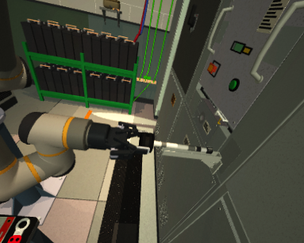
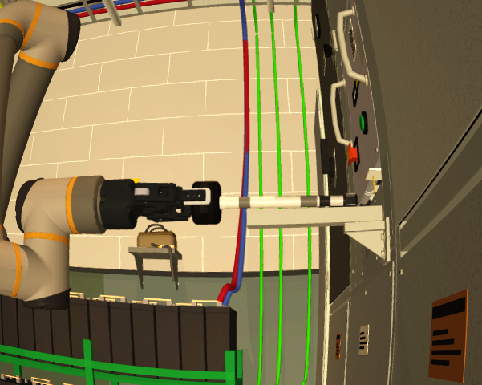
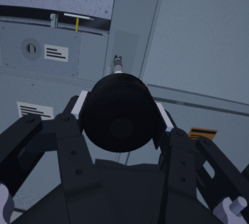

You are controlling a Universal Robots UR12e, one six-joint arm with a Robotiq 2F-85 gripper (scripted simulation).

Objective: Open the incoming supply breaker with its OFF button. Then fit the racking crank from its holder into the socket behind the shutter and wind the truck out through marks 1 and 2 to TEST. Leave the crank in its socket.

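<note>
From the wrist camera the racking crank's shaft is mostly hidden behind its round black knob [image 3: 119, 112], with only the tip showing. The crank [image 2: 288, 202] is a white and grey rod lying level above its holder bracket [image 2: 315, 216], which juts from the cabinet front. My gripper [image 2: 199, 202] is closed on the black knob [image 1: 146, 141] at the crank's outer end, one finger pad on each side of it. The red OFF button [image 2: 351, 153] and the green button [image 1: 233, 84] sit on the panel above the holder. A round socket [image 3: 31, 49] sits on the plate left of the crank's tip.
The green battery rack [image 1: 83, 75] stands along the far wall left of the cabinet. Green cables [image 2: 278, 124] and a red and blue cable run down the wall behind the crank. White door handles [image 1: 263, 59] stick out of the upper panel. A grated floor channel [image 1: 122, 198] runs below my wrist.
</note>
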